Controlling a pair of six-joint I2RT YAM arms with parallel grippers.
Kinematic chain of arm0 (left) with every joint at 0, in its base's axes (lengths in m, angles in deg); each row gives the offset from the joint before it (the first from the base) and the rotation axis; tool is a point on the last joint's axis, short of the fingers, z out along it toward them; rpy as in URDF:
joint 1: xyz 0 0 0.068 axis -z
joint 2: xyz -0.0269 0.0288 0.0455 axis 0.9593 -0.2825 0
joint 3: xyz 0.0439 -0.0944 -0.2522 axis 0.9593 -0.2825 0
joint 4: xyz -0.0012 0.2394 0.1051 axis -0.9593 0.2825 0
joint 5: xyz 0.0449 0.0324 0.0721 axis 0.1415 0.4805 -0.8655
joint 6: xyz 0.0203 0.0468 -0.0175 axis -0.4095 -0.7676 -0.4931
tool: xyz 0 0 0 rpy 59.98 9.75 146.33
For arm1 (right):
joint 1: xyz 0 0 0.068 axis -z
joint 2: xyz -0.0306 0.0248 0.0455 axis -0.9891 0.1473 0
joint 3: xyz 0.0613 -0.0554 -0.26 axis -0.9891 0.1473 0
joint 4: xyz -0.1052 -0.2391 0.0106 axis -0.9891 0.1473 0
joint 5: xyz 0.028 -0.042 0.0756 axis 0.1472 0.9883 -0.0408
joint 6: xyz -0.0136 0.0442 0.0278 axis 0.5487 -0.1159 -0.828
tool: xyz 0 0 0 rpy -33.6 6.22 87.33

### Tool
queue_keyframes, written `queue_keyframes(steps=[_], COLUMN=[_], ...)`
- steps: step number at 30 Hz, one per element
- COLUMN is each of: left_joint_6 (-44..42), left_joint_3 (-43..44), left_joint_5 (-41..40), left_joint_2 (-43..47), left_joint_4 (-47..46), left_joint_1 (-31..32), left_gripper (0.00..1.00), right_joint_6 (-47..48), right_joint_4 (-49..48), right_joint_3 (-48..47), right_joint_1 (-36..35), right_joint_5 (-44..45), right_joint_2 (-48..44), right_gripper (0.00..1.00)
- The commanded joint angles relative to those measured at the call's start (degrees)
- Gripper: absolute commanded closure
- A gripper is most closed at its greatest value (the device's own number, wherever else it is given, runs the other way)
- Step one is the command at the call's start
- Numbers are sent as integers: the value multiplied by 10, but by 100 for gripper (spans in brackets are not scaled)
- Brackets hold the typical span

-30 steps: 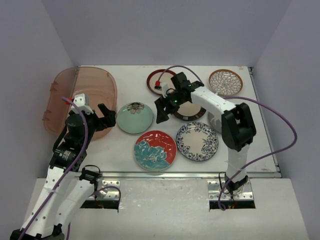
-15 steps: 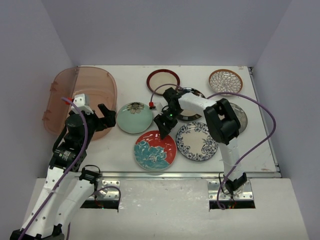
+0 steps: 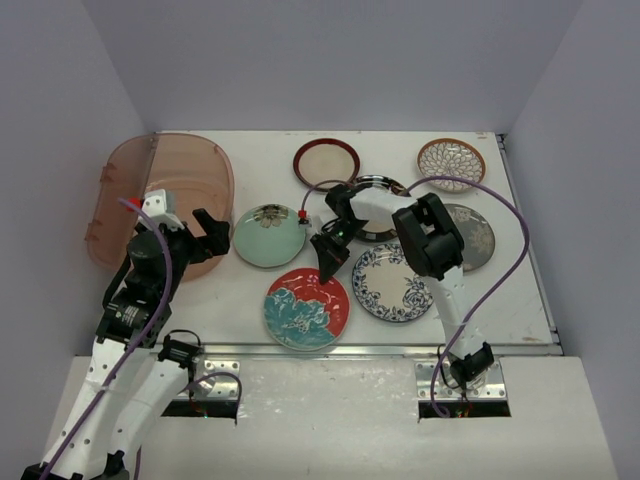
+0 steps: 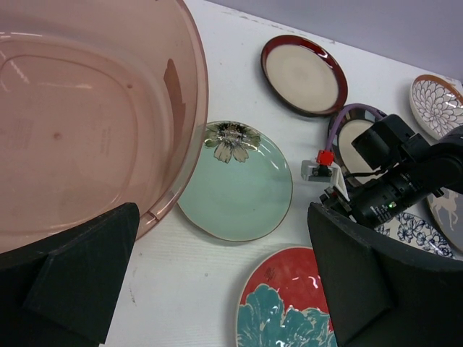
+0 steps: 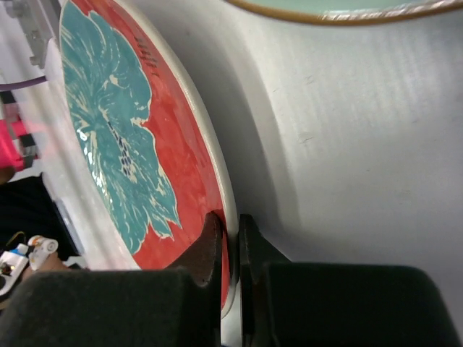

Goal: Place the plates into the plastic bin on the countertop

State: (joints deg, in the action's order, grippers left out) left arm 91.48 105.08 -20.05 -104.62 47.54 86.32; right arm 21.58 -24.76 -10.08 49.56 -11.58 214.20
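The right tool (image 5: 230, 228) is clamped on the rim of the red-and-teal floral plate (image 3: 305, 310), which is gripped at its 1 o'clock edge. This plate is found at 6 o'clock on the white counter (image 3: 240, 290), with the blue-white floral plate (image 3: 395, 283) just beside it at its 3 o'clock. The left tool (image 3: 213, 233) is held with its fingers wide apart, between the mint green plate (image 4: 235, 184) and the translucent plastic bin (image 4: 72, 108), which is set at 9 o'clock on the counter, well apart from the gripped plate.
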Motion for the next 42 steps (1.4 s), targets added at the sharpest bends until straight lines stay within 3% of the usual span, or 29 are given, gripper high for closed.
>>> queue_keyframes(steps=[1,5,11,18,23,33,36,41,42], left_joint_6=[0,0,0,-4,-1,56,72,94,107], left_joint_3=[2,2,6,15,28,26,27,31,29], left_joint_5=[-2,-5,6,25,46,319,339,370,402], left_joint_2=[-1,1,-4,-16,-39,-162,-185,-227,-240], left_joint_4=[-26,-24,-23,-20,-13,-75,-107,-143,-161], left_joint_1=[4,4,4,4,4,9,32,46,47], left_gripper=[0,0,0,0,0,0,0,13,27], right_joint_6=[13,-13,-90,-304,-356,-541,-563,-611,-626], right_joint_4=[-20,-43,-82,-289,-366,-538,-565,-629,-648], right_joint_3=[6,7,15,131,190,275,281,304,310], right_joint_1=[-1,22,57,100,123,189,189,190,190], right_joint_5=[24,-85,-178,-259,-277,-262,-270,-281,-284], right_joint_2=[-3,-33,-75,-159,-228,-359,-383,-417,-424], right_gripper=[100,100,100,100,100,100,100,100,100])
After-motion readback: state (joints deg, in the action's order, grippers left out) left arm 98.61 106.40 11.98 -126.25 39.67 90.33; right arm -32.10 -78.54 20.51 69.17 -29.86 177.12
